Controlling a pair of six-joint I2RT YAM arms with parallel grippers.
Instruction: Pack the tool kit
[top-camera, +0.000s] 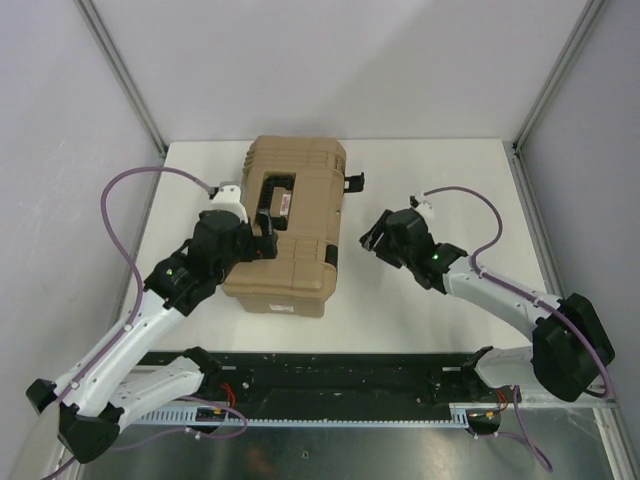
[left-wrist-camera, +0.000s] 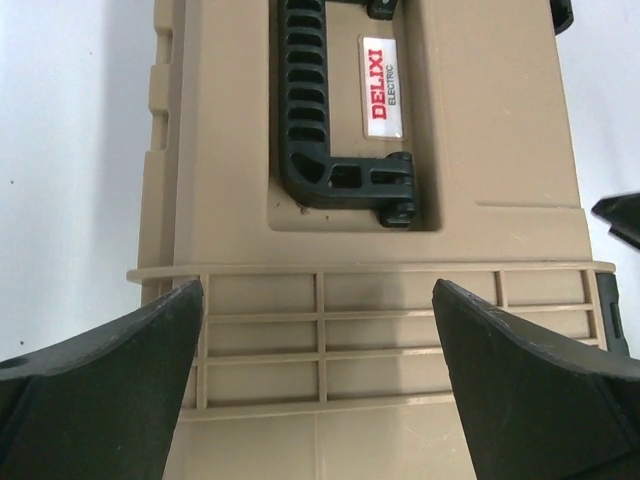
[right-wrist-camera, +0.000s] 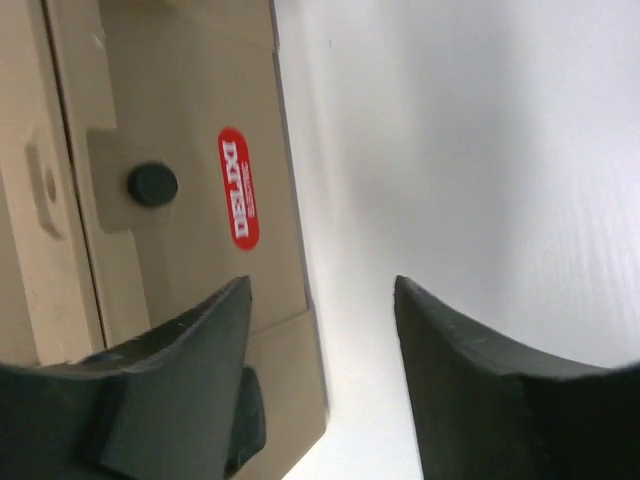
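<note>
The left gripper (left-wrist-camera: 318, 292) fills the bottom of its wrist view. Its jaws are spread wide and released, with nothing between them, and they hang over the ribbed end of the tool case (left-wrist-camera: 480, 150). The right gripper (right-wrist-camera: 322, 285) sits just off the case's right side wall, its jaws parted and empty over bare desk (top-camera: 430, 300).

The case lies lid-up on the desk, left of centre and nearer the left arm. Its lid is down and the black handle (left-wrist-camera: 300, 100) is folded flat into its recess beside a red-lettered label (left-wrist-camera: 378, 92). One black latch (top-camera: 352, 181) sticks out from the far right edge and looks unfastened. No loose tools are in view, so they are probably already inside, though that cannot be confirmed.

The case looks like stiff moulded plastic that won't flex or crush. It would likely be heavy if loaded. The broad tan walls are smooth and probably slippery, and the body seems too wide for either pair of jaws to span.

Better holds are the handle bar, the overhanging lid rim, or the raised ribs at the end. The latch is a small hinged part, better pushed home with a fingertip than pinched, while the other arm braces the case against sliding.
</note>
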